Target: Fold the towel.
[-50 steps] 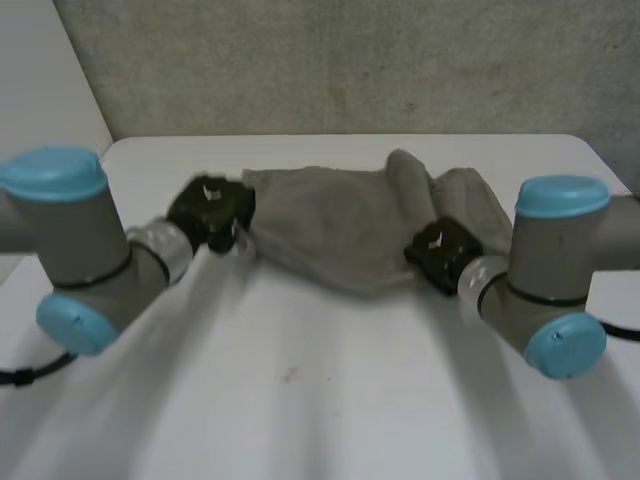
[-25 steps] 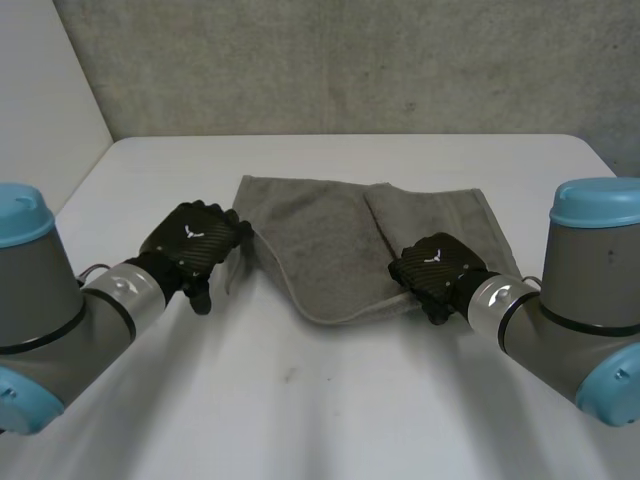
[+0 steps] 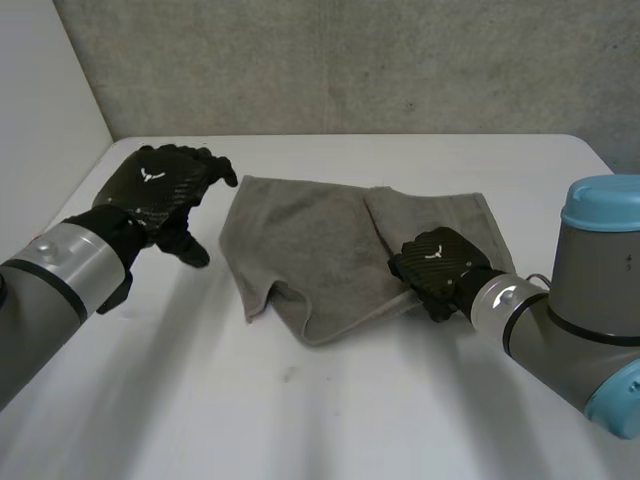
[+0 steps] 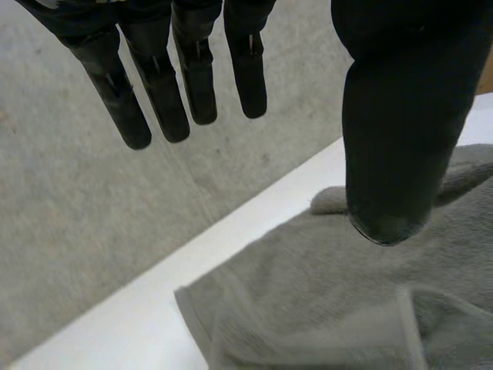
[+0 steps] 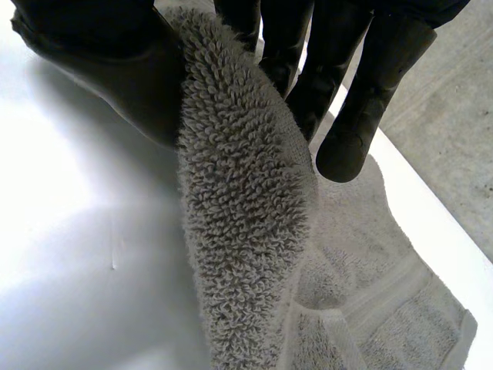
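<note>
Right robot hand (image 3: 437, 268), closed on the towel (image 3: 310, 240): a thick roll of the near right edge is pinched between the thumb and the fingers, as is seen in the right wrist view, where the looped pile bulges out of the grasp. The grip is placed at the edge, presumably so that this side can be carried over the rest of the cloth as one layer.

The towel is laid across the middle of the tabletop (image 3: 300, 420), toward its far side, and is mostly flat. A raised ridge runs from the far edge to the held point, and to the right of it a second layer appears to be lapped over. At the near left the border is either turned under or curled, so that the outline is notched there; which of the two cannot be told. The fold is therefore judged to be begun but not squared.

Left robot hand (image 3: 160, 185): held above the tabletop to the left of the towel and apart from it, with the fingers straight, spread away from the thumb, and nothing held. In the left wrist view a corner of the towel is seen beside the thumb, untouched. This free posture is judged to suit a fresh grasp at the left edge.

Beyond the far side of the tabletop a grey wall (image 3: 350, 60) is seen.
</note>
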### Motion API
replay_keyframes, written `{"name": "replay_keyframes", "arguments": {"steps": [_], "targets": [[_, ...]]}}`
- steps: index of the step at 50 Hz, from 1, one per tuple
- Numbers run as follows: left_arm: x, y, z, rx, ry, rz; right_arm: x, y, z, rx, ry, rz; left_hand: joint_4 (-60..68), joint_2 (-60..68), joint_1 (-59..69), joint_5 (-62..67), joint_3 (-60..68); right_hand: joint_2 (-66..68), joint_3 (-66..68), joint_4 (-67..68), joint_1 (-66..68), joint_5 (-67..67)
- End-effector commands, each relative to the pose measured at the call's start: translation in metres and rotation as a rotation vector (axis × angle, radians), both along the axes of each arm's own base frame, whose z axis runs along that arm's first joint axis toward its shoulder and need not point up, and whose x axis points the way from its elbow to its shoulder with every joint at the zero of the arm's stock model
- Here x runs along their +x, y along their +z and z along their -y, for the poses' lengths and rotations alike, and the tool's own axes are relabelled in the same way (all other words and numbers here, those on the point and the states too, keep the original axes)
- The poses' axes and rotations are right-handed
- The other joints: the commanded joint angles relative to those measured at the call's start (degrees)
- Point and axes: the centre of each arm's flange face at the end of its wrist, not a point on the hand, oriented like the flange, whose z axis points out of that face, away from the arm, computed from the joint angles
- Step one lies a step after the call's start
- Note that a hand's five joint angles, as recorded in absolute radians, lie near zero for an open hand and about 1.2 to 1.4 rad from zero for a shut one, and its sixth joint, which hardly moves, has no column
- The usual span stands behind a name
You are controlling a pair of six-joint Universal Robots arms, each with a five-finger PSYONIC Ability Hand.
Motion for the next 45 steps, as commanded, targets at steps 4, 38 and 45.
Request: {"name": "replay_keyframes", "arguments": {"steps": [4, 38, 45], "targets": [[0.002, -0.026, 0.007, 0.174, 0.025, 0.045, 0.000, -0.001, 0.000, 0.001, -0.002, 0.000, -8.54, -8.55, -8.72, -8.48, -8.57, 3.89, 3.68, 3.20, 3.86, 2.98], [-0.098, -0.117, 0.013, 0.043, 0.069, 0.092, -0.001, 0.000, -0.002, 0.006, -0.003, 0.010, -5.20, -5.20, -5.37, -5.14, -5.22, 3.89, 3.68, 3.20, 3.86, 2.98], [-0.101, -0.136, 0.022, -0.005, 0.087, 0.194, -0.001, 0.000, -0.001, 0.002, -0.003, 0.010, 0.69, 0.69, 0.52, 0.75, 0.67, 3.89, 3.68, 3.20, 3.86, 2.98]]}}
